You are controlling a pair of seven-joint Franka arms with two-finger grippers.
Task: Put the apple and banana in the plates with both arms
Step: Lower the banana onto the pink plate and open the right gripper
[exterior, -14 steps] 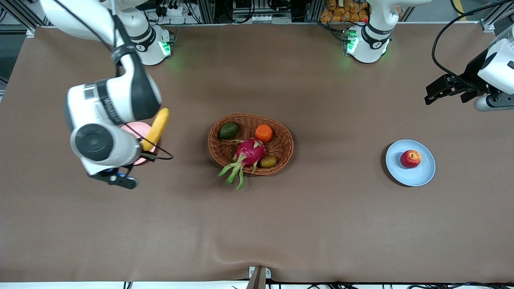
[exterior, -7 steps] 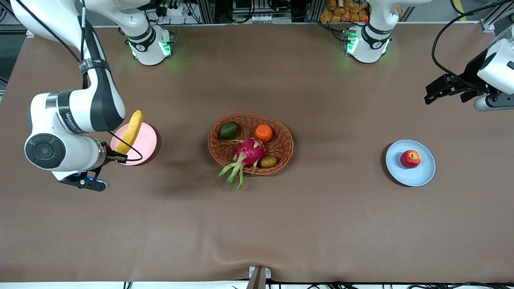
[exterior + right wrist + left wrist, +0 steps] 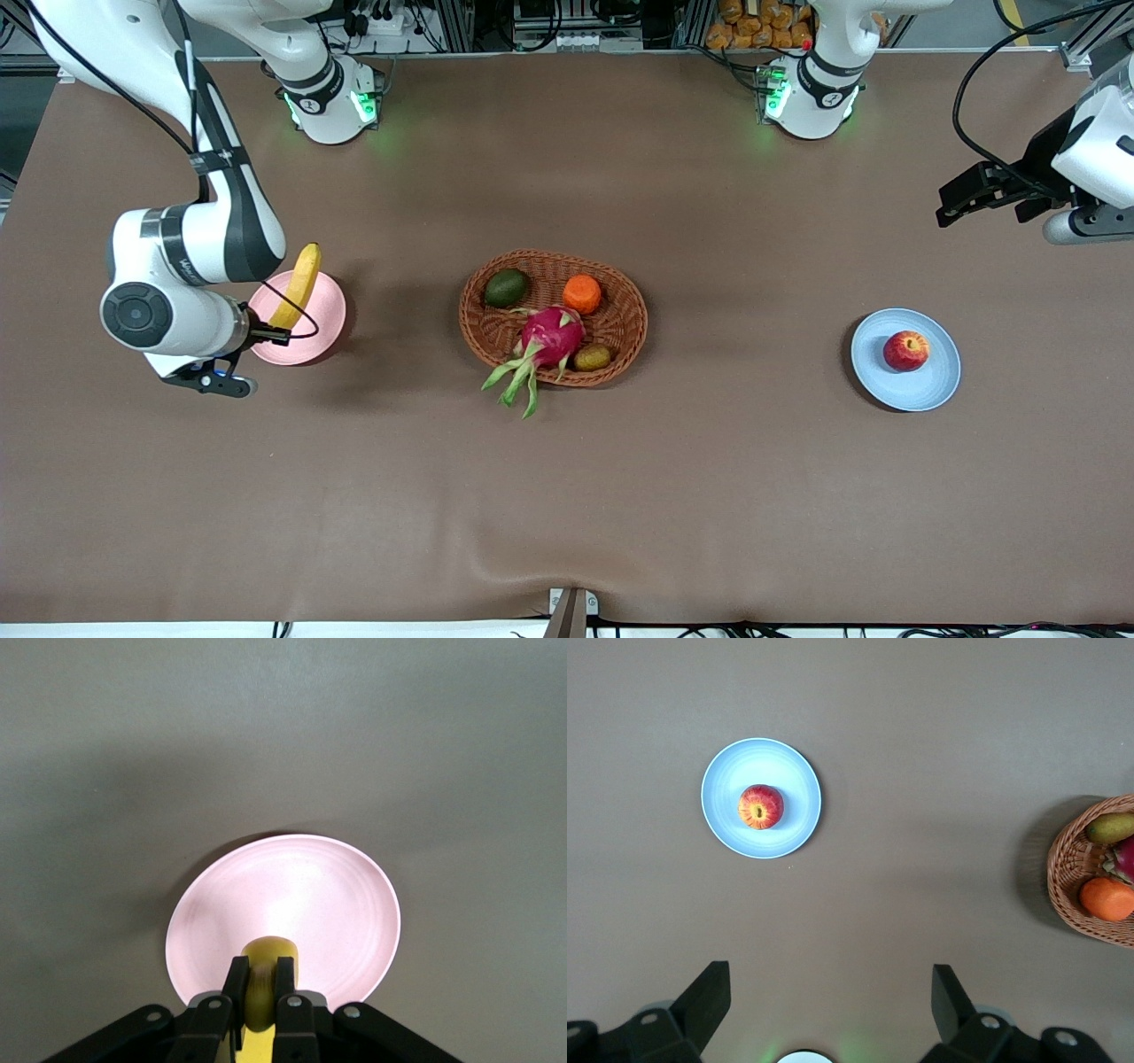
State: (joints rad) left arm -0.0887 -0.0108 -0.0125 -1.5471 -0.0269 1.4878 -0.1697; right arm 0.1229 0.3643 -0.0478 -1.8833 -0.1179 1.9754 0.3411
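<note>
The yellow banana [image 3: 298,283] is held by one end in my right gripper [image 3: 267,333], which is shut on it over the pale pink plate [image 3: 321,321]. In the right wrist view the fingers clamp the banana [image 3: 268,958] above the pink plate [image 3: 292,895], with the gripper [image 3: 259,981] over the plate's edge. The red apple [image 3: 905,350] sits on the light blue plate [image 3: 926,390] toward the left arm's end. My left gripper [image 3: 950,211] is open and empty, held high near that end of the table. The left wrist view shows the apple [image 3: 761,806] on the blue plate [image 3: 796,771] below the open gripper [image 3: 829,992].
An oval wicker basket [image 3: 638,306] stands mid-table with a green avocado [image 3: 506,287], a round orange fruit [image 3: 582,293], a magenta dragon fruit [image 3: 549,337] and a small brownish fruit [image 3: 592,357]. The basket's edge shows in the left wrist view [image 3: 1061,877].
My right arm swung the banana toward the right arm's end of the table, then settled back slightly over the pink plate. The left arm, apple and blue plate have not moved.
</note>
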